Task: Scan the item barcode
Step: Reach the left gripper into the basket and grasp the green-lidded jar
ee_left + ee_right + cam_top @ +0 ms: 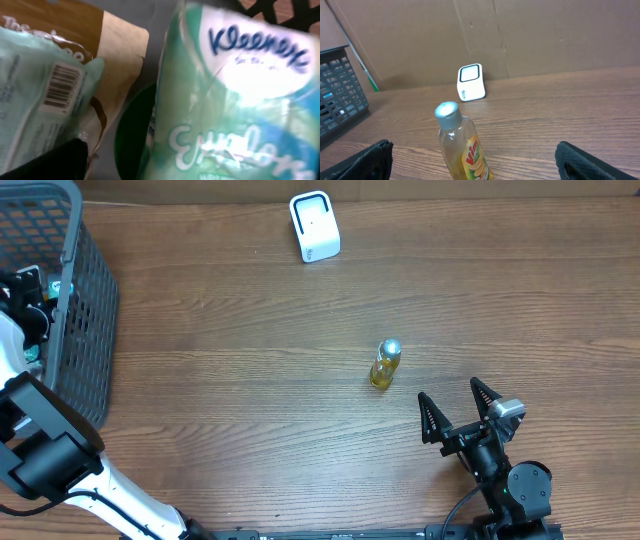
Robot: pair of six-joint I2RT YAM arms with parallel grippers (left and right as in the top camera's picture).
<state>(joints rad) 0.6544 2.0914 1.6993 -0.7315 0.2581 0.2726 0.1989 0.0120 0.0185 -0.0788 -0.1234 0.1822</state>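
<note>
2 soft tissue packs fill the left wrist view, lying in the basket (90, 310) at the left edge of the tabletop (250, 400). A Kleenex pack (235, 100) is on the right and a paler pack (35, 110) on the left, its barcode (62, 87) facing the camera. A brown paper bag (120, 55) lies behind them.

The left hand (30, 300) is down among them, its fingers still spread wide, and nothing shows it holding anything. From that, a tissue pack looks like the item to scan. It should be light, squashy and wrapped in slick film. A pinch across the narrow body, clear of the barcode, would likely hold best, while a hard squeeze would only crumple it.

1 small bottle (385, 366) with a silver cap stands upright mid-tabletop, well apart from the basket. It sits between the white scanner (314, 226) at the far edge and the right hand (462, 408), whose fingers (430, 423) stand wide apart and empty. If the bottle is meant instead, it looks stiff, smooth and easy to tip, so take it around the body below the cap.
</note>
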